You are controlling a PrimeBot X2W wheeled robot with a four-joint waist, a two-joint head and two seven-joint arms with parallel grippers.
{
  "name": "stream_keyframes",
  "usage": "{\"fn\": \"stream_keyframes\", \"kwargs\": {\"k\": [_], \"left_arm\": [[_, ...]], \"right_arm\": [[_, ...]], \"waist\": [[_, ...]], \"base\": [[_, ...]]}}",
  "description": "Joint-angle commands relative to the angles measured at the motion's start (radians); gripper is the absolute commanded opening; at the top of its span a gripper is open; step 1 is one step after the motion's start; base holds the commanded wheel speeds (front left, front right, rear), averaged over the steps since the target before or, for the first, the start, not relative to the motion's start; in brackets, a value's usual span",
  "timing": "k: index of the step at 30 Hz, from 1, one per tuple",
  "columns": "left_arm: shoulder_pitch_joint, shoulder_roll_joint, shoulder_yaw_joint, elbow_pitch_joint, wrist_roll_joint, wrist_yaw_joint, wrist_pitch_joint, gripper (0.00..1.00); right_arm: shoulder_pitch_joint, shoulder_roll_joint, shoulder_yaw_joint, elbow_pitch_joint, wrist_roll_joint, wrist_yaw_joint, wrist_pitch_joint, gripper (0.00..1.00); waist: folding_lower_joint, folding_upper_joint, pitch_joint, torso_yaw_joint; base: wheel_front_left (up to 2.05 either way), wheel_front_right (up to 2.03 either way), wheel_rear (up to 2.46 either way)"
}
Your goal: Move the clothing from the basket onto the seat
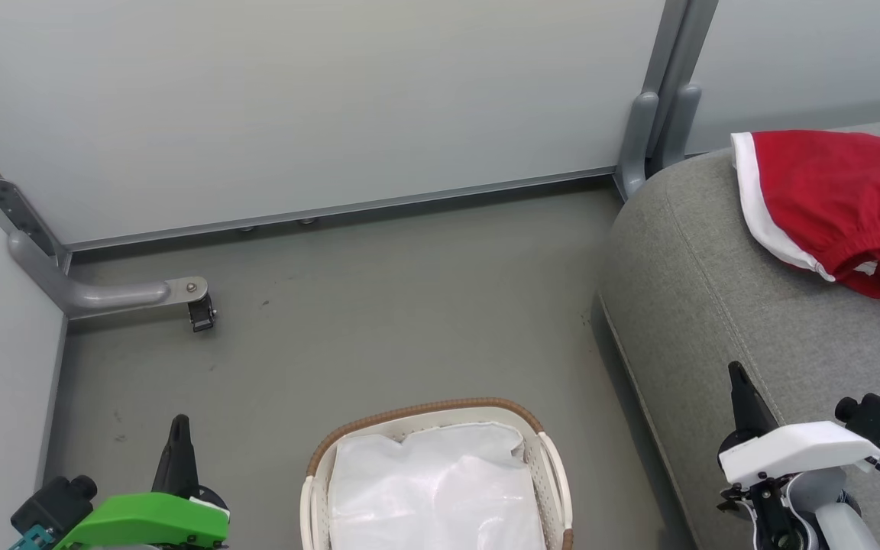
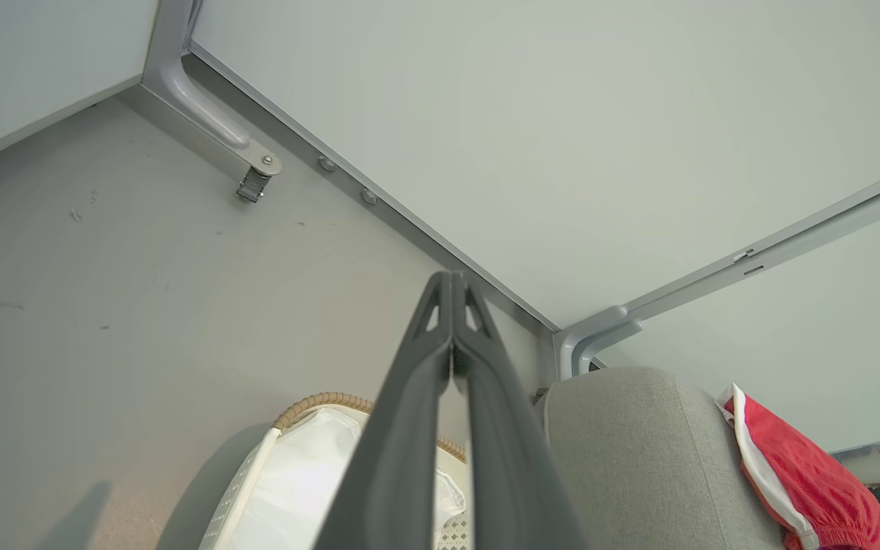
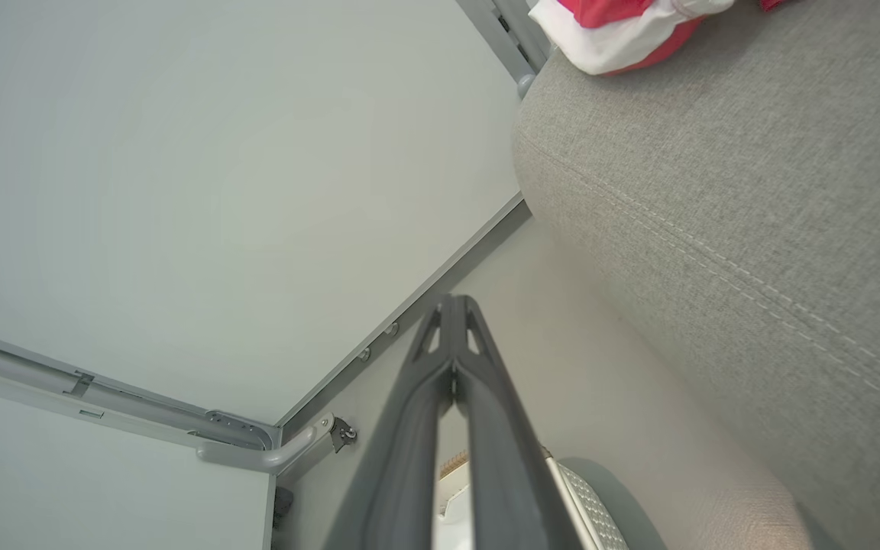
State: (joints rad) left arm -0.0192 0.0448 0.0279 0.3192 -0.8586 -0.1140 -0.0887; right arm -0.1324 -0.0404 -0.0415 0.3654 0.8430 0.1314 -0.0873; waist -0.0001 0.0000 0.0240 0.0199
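Clothing (image 1: 837,206): red, white trim band, gathered waistband; crumpled near seat's far edge, out of basket.
Seat (image 1: 715,321): grey woven upholstery, rounded edge; twin stitched seam plain in right wrist view.
Basket (image 1: 425,409): white perforated plastic, brown woven rim, on floor; holes plain in wrist views.
Liner (image 1: 432,489): glossy white sheet inside basket.
Left gripper (image 1: 179,428): fingers pressed together, holding nothing.
Right gripper (image 1: 736,374): tips touching, empty, just beside seat's rounded edge.

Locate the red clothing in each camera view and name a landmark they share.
Head view: clothing at upper right, lying on the seat.
Left wrist view: clothing at lower right, on the seat.
Right wrist view: clothing at the top edge, right of centre.
Shared landmark: the grey seat.
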Motion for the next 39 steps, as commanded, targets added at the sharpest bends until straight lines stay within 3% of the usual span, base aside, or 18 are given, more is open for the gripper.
{"fn": "stream_keyframes", "kwargs": {"k": [1, 39], "left_arm": [[-0.032, 0.004, 0.007, -0.016, -0.032, -0.004, 0.008, 0.00], [-0.069, 0.006, 0.053, -0.050, -0.434, -0.012, 0.116, 0.00]], "right_arm": [[0.002, -0.007, -0.005, -0.019, 0.035, 0.000, 0.007, 0.00], [0.016, -0.010, -0.044, -0.078, 0.443, -0.001, 0.116, 0.00]], "waist": [[0.0001, 0.0000, 0.000, 0.000], [0.0001, 0.0000, -0.010, -0.009]], "base": [[0.00, 0.00, 0.00], [0.00, 0.00, 0.00]]}}
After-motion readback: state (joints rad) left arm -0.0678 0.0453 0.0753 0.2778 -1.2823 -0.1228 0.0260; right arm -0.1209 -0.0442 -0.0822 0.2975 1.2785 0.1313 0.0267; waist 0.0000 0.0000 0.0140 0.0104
